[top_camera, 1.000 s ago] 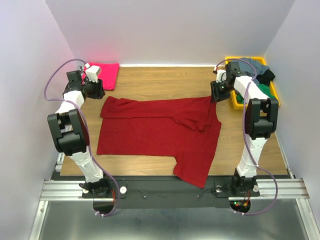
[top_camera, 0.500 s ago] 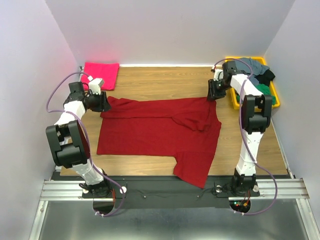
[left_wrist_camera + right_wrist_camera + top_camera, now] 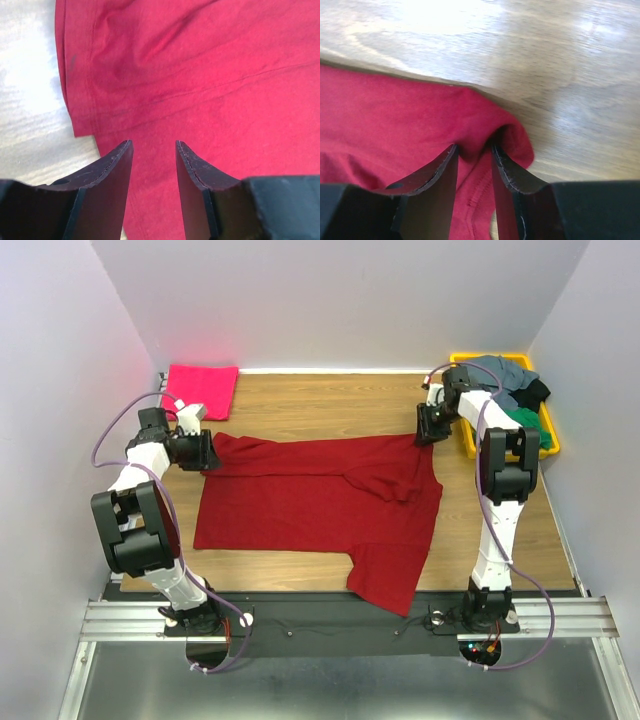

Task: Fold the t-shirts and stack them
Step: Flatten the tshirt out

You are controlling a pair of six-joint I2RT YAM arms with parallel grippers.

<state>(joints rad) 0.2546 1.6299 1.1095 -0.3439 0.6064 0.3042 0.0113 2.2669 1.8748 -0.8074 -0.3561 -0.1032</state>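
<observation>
- Lying spread flat on the wooden table (image 3: 320, 405): the crimson t-shirt (image 3: 300, 495), with one sleeve (image 3: 385, 585) drooping past the near edge. Folded at the far left corner: the pink t-shirt (image 3: 200, 390). Heaped in the yellow bin (image 3: 551, 435) far right: the other shirts.
- Left gripper (image 3: 154, 146): jaws half-wide, nothing between them, poised over the shirt's far left corner just inside the hem. Risks catching a single layer, or bare wood, if lowered too shallow or too far outboard.
- Right gripper (image 3: 475, 147): jaws narrow, straddling a small bunched ridge of cloth at the far right corner. Cannot tell whether pinched firmly. Risks slipping off on the lift, with so little fabric between the tips.
- Danger of a skewed fold with one corner gripped and the other missed: a crooked edge, a twisted body.
- Possible drag toward the near edge from the overhanging sleeve, pulling the whole shirt off line.
- Likely trapping of the rumpled cloth near the right corner inside the fold, leaving a lump under any stack.
</observation>
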